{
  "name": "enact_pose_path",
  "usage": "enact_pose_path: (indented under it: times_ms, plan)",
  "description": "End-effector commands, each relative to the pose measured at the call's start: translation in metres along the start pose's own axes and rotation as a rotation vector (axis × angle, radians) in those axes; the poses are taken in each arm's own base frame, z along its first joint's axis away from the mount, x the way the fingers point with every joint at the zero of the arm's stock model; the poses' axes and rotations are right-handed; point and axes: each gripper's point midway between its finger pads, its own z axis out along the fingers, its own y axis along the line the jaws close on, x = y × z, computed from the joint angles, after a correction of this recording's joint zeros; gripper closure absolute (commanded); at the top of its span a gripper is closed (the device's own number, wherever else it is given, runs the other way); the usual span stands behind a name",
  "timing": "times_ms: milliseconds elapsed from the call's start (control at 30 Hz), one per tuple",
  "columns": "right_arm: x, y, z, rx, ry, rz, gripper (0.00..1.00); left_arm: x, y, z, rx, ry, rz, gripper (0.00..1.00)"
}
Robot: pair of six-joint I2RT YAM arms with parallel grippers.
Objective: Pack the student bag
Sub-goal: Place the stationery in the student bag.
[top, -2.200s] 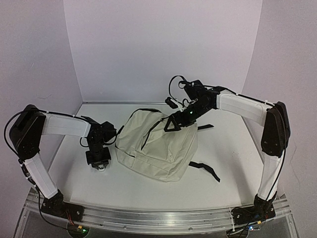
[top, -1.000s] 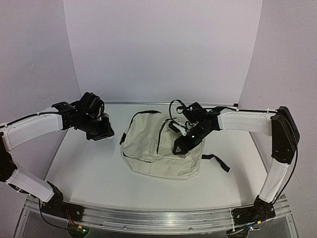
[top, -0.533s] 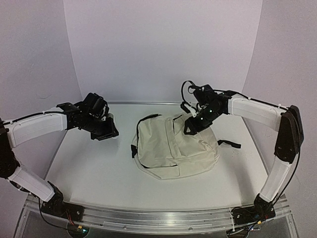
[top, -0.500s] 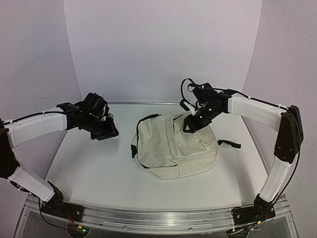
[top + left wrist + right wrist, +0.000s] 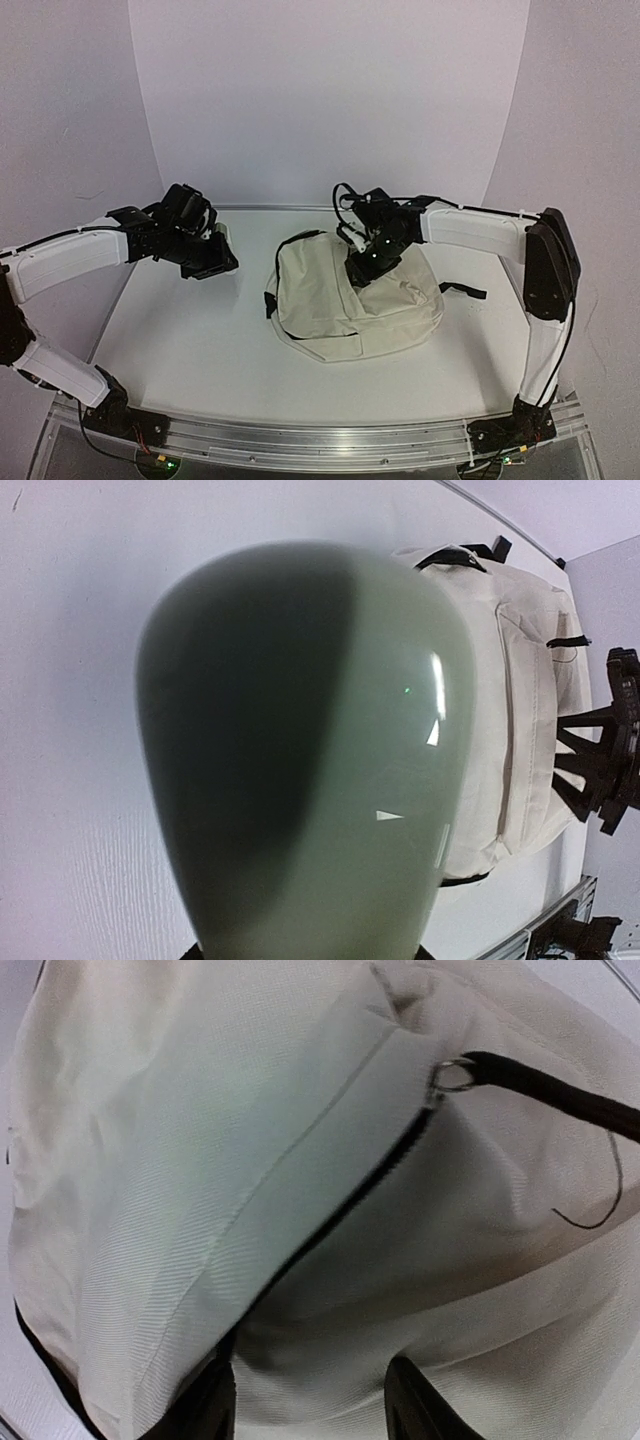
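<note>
The student bag (image 5: pixel 345 310) lies flat in the middle of the table, cream with black zippers; it also shows in the left wrist view (image 5: pixel 520 680). My right gripper (image 5: pixel 361 270) hangs over its upper part. In the right wrist view my right gripper (image 5: pixel 315 1405) has its jaws apart, open, with cream fabric (image 5: pixel 200 1160) beneath, next to a black zipper (image 5: pixel 340 1210) and its ring pull (image 5: pixel 452 1070). My left gripper (image 5: pixel 212 255) hovers left of the bag, shut on a smooth, glossy grey-green rounded object (image 5: pixel 300 750) that fills its view.
A black strap (image 5: pixel 462 291) trails from the bag's right side, and another loop (image 5: pixel 270 303) lies at its left. White walls close the table at the back and sides. A metal rail (image 5: pixel 320 445) runs along the near edge.
The right gripper dragged the bag to the right, then moved left along its top edge. The bag now lies still. The left arm has moved back, away from the near edge, and still holds its object.
</note>
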Motion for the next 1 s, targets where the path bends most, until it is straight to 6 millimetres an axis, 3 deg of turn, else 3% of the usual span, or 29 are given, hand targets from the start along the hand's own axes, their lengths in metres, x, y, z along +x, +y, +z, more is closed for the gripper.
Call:
enact_pose_path:
  times_ms: [0,100,233,367,500,733,967]
  plan:
    - [-0.012,0.029,-0.006,-0.01,-0.027,-0.012,0.37,-0.012,-0.013,-0.007,0.059,-0.056,-0.006,0.91]
    - [-0.014,0.035,-0.001,0.005,-0.025,-0.019,0.33,-0.012,-0.014,-0.005,0.062,-0.053,-0.006,0.91]
    - [-0.011,0.022,0.011,0.095,-0.007,-0.033,0.34,-0.012,-0.015,-0.004,0.064,-0.051,-0.009,0.91]
    - [0.0,0.006,0.023,0.183,0.03,-0.056,0.48,-0.012,-0.014,-0.005,0.066,-0.054,-0.012,0.91]
    - [0.01,0.002,0.021,0.189,0.046,-0.057,0.66,-0.012,-0.014,-0.006,0.065,-0.058,-0.01,0.91]
    - [-0.003,-0.007,-0.013,0.165,-0.02,-0.027,0.99,-0.013,-0.02,-0.003,0.09,-0.057,0.0,0.91]
    - [-0.025,-0.005,-0.064,0.006,-0.13,0.035,1.0,-0.015,-0.057,0.003,0.281,-0.036,0.019,0.92]
